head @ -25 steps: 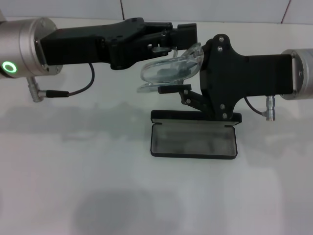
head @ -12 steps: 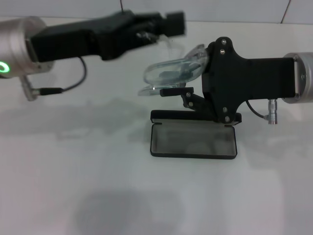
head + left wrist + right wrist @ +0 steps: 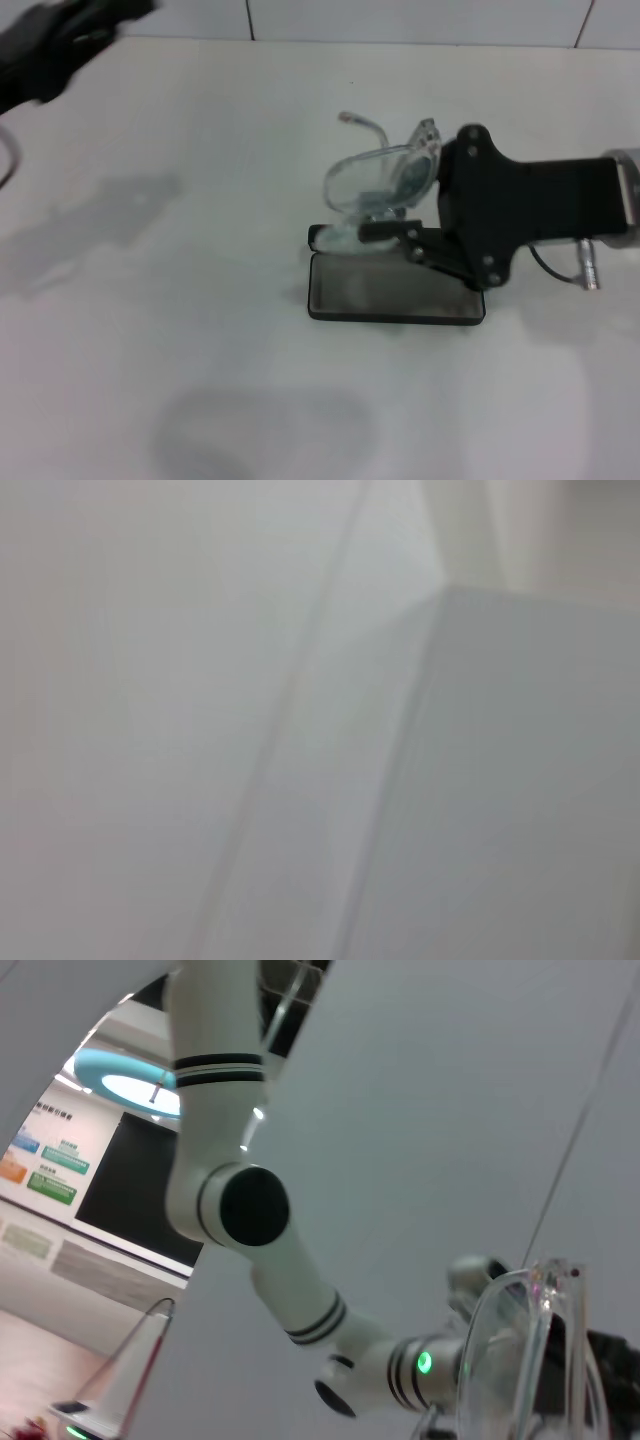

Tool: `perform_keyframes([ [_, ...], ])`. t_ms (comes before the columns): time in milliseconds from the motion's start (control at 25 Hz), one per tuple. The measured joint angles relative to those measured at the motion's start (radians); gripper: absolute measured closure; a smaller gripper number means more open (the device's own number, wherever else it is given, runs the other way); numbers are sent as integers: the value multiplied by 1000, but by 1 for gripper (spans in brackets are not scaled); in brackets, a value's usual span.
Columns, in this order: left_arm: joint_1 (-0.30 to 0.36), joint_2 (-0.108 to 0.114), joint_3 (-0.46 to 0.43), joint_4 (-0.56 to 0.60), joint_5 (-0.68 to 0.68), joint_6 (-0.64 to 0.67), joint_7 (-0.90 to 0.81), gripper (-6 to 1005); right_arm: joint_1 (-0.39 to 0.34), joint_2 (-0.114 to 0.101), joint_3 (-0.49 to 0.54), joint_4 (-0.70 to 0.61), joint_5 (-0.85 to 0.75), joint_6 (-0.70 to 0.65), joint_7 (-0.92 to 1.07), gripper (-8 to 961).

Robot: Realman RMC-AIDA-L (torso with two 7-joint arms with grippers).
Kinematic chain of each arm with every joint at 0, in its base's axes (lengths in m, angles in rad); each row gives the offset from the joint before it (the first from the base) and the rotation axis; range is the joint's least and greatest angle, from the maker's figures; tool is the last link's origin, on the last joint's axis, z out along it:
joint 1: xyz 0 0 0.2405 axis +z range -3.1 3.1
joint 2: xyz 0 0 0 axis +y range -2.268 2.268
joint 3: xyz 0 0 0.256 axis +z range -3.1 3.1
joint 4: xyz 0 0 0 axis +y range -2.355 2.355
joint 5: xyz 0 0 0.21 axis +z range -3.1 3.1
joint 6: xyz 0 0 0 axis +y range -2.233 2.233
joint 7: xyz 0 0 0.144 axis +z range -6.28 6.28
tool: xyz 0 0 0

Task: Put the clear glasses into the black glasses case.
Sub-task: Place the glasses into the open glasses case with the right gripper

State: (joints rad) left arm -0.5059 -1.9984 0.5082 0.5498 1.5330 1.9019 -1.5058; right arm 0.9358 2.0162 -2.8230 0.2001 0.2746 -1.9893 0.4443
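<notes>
White tabletop [image 3: 200, 330] fills the head view, with a tiled wall seam along the far edge. At the far left corner, the left gripper [image 3: 95, 18] is seen blurred and well apart from the work; whether its fingers are open or closed cannot be told. Right of centre, the black glasses case [image 3: 395, 290] lies open on the table, its grey lining exposed and its lid standing up along the far side. Above the case's far left end, the clear glasses [image 3: 380, 180] are held off the table, tilted, with one thin arm pointing up and away. The glasses are gripped near their middle by the right gripper [image 3: 425, 195], whose fingers are closed on the frame; its black body extends to the right edge. In the right wrist view, the curved clear lens [image 3: 520, 1350] is seen close up, with the white left arm [image 3: 250, 1210] behind it.
</notes>
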Motion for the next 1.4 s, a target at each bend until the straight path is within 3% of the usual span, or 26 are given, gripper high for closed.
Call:
perform_keyframes([
  [200,88,27,-17,2,15,-1,67,874,48,-3,-1,108,-60,-83,273,840],
  [320,111,29,-15,2,42,-2,114,874,104,-3,-1,183,-91,-122,458,840],
  [640,153,7,-16,-1,58,-58,224,874,353,4,-1,266,-405,-125,818,840],
  [680,161,-4,-16,-6,64,-74,249,874,419,6,-1,261,-490,-105,898,840],
  [800,171,-13,-16,-7,67,-87,267,874,462,8,0,257,-545,-82,950,840],
  [1000,211,-18,-25,-3,67,-93,280,874,555,12,1,205,-672,15,1100,841],
  [1040,220,-16,-26,-2,64,-93,281,874,597,12,1,139,-765,112,1208,841],
  [1400,240,-3,-70,1,59,-95,272,874,688,12,2,-166,-1075,376,1482,840],
])
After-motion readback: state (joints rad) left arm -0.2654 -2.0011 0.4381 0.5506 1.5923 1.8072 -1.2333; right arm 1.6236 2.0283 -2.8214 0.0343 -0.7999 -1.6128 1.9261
